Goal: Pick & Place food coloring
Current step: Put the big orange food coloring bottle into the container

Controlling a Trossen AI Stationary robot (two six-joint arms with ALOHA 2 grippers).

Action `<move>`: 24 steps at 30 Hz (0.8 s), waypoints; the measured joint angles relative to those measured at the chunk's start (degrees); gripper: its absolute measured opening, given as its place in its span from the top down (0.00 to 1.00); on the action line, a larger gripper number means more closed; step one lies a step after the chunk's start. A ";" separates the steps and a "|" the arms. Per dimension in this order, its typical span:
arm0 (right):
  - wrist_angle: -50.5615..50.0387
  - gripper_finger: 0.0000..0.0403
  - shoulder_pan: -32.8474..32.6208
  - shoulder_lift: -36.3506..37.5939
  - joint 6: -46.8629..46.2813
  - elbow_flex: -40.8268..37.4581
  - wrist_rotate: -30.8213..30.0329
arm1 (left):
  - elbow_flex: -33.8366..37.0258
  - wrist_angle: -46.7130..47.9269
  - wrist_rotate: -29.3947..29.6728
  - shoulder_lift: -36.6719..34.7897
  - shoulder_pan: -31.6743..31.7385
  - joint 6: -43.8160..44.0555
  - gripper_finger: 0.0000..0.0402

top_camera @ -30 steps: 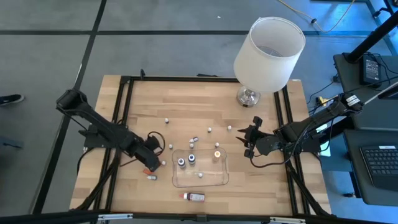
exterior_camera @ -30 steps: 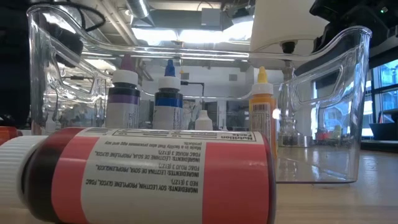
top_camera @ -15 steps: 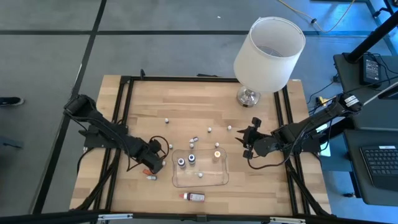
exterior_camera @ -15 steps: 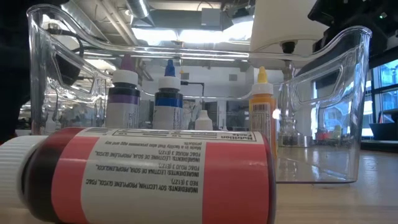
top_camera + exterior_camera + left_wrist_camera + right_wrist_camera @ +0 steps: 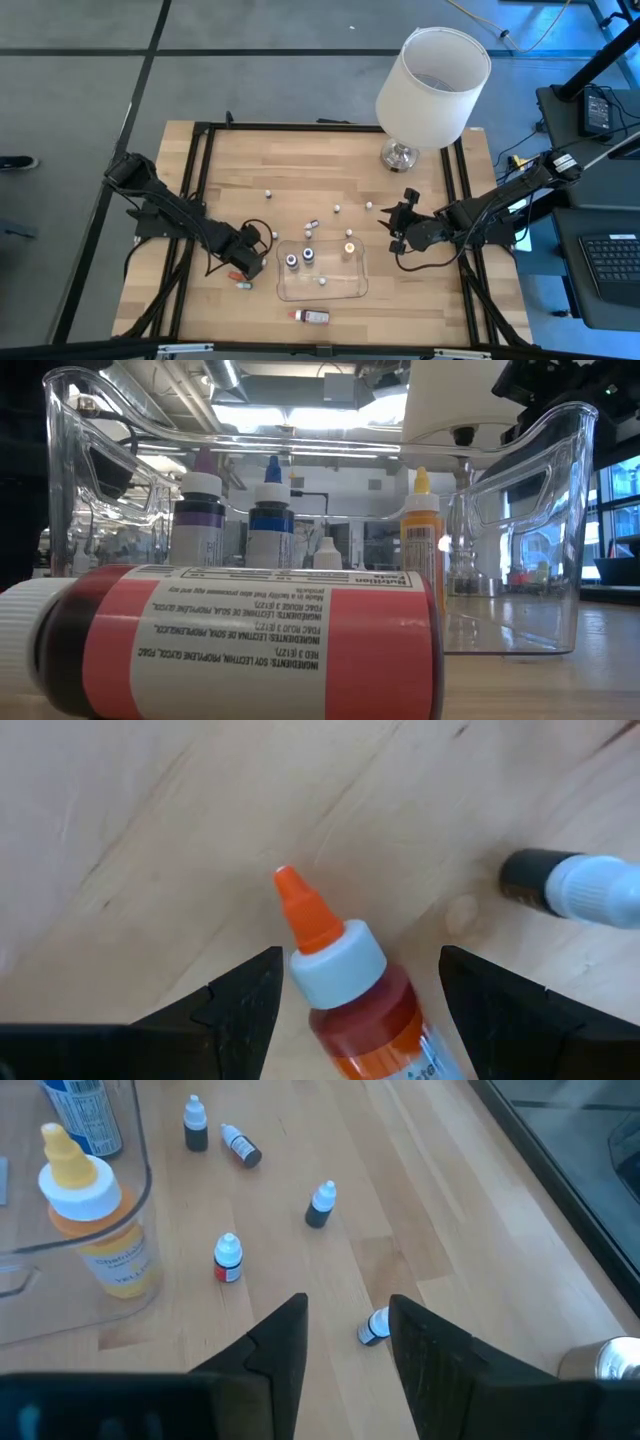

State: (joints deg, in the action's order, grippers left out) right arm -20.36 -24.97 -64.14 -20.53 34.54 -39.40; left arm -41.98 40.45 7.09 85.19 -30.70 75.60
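A bottle with an orange tip, white collar and red-orange body (image 5: pixel 352 992) lies on its side on the wood, left of the clear tray (image 5: pixel 322 285). My left gripper (image 5: pixel 360 956) (image 5: pixel 247 262) is open and low over it, one finger on either side of its neck; I see no touch. A tiny dark bottle with a white cap (image 5: pixel 568 886) lies beside it. My right gripper (image 5: pixel 398 228) (image 5: pixel 345 1315) is open, hovering right of the tray above tiny bottles (image 5: pixel 227 1259) (image 5: pixel 321 1205) (image 5: pixel 375 1327). A red-labelled bottle (image 5: pixel 240 645) lies on its side in front of the tray.
The tray holds four upright bottles: purple (image 5: pixel 200 520), blue (image 5: pixel 270 515), yellow-orange (image 5: pixel 422 540) and a tiny white-capped one. Several tiny white-capped bottles (image 5: pixel 313 225) are scattered on the table's middle. A white lamp (image 5: pixel 432 70) stands at the far right. A black frame (image 5: pixel 200 140) edges the table.
My left arm has lowered its gripper a little toward the table. An orange bit at the low view's left edge has gone behind the dark arm. My right arm has kept still.
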 joint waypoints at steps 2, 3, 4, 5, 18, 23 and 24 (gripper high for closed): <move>0.02 0.64 0.00 0.00 0.00 0.00 0.00 | 0.00 -0.08 -1.67 0.00 0.00 0.16 0.35; 0.00 0.64 0.00 0.00 0.00 0.00 0.00 | 0.00 0.03 -2.48 0.00 0.00 0.15 0.35; 0.00 0.64 0.00 0.00 0.00 0.00 0.00 | 0.00 0.03 -2.94 0.00 0.00 0.16 0.35; 0.02 0.64 0.00 0.00 0.00 0.00 0.00 | 0.00 0.02 -3.16 0.00 -0.01 0.14 0.35; 0.00 0.64 0.00 0.00 -0.02 0.00 0.00 | 0.24 0.04 -3.22 0.00 -0.05 -8.45 0.47; 0.00 0.64 0.00 0.00 0.00 0.00 0.00 | 0.24 0.04 -3.16 0.00 -0.06 -9.34 0.57; 0.00 0.64 0.00 0.00 0.00 0.00 0.00 | 0.24 0.06 -3.16 0.00 -0.05 -9.35 0.59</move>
State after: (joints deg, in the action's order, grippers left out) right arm -20.36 -24.97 -64.14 -20.53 34.54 -39.40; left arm -41.74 40.51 3.92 85.19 -30.75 66.25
